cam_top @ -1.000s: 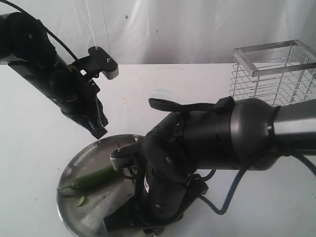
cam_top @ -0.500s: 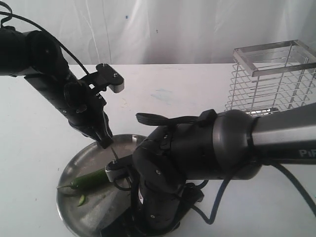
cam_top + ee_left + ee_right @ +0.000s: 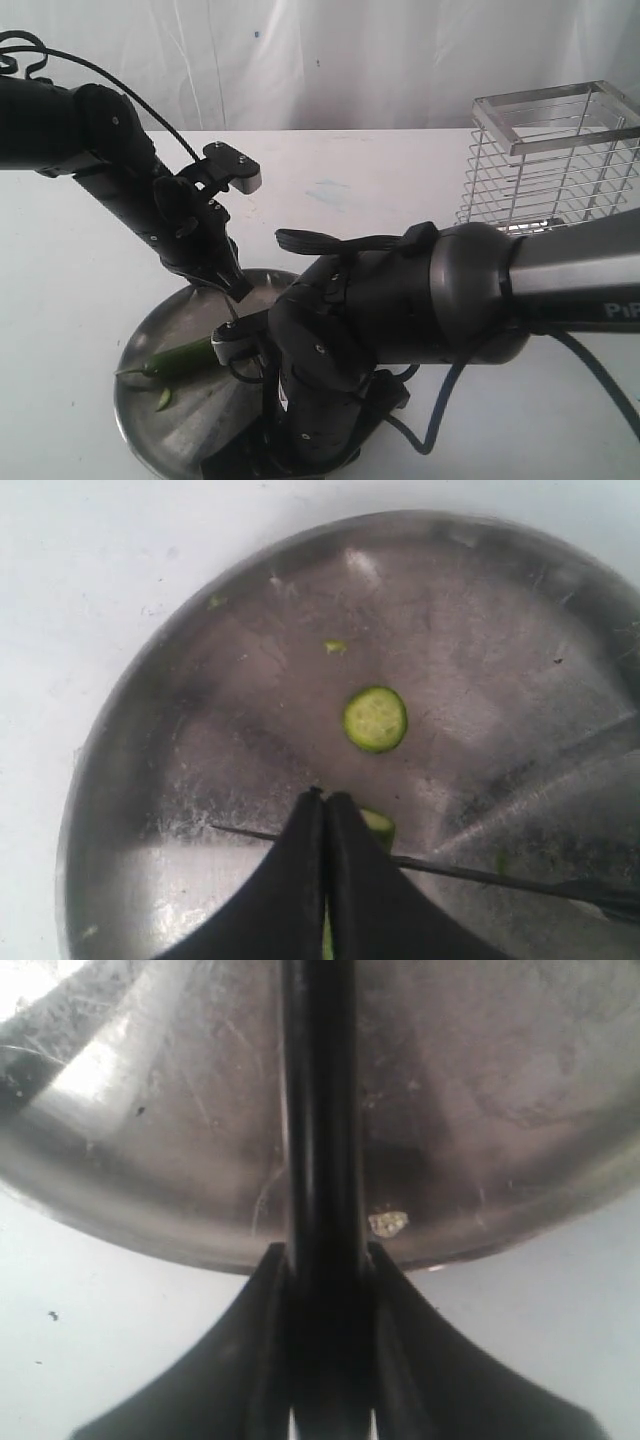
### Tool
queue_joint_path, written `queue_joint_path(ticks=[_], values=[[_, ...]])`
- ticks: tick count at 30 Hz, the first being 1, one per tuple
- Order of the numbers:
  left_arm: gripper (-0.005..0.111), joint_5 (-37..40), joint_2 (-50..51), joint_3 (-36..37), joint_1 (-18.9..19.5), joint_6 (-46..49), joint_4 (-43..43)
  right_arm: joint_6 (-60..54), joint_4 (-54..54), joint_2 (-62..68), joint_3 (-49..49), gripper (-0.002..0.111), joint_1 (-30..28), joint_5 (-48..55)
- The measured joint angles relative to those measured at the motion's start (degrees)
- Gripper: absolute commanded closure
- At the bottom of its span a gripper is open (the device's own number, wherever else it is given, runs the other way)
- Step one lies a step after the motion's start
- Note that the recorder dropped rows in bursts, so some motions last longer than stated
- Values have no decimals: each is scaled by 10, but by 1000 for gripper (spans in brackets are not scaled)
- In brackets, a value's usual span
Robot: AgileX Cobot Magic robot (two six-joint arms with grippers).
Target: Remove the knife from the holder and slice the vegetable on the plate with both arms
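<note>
The green vegetable (image 3: 185,358) lies on the left part of the steel plate (image 3: 168,322), with a cut slice (image 3: 163,401) in front of it. My left gripper (image 3: 238,295) is shut, with nothing between the fingers. In the left wrist view its tips (image 3: 325,796) sit over the vegetable's cut end (image 3: 379,826), close to a round slice (image 3: 375,718). The knife (image 3: 480,876) shows edge-on as a thin dark line crossing under the fingers. My right gripper (image 3: 320,1252) is shut on the knife (image 3: 318,1110), which reaches out over the plate (image 3: 480,1110). The bulky right arm (image 3: 400,300) hides that gripper in the exterior view.
The chrome wire holder (image 3: 550,160) stands at the back right on the white table. The right arm's body and blue cable (image 3: 450,410) cover the plate's right half. A small green scrap (image 3: 388,1223) lies near the plate's rim.
The left arm has come down and to the right, from above the plate's far edge onto the vegetable. The right arm shifted left early on, then held still.
</note>
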Motion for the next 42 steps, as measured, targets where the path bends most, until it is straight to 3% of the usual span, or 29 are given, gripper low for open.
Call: queue_joint_path(ticks=[42], values=[[106, -4, 1, 0, 1, 8, -2, 101, -14, 10, -36, 108, 0, -19]])
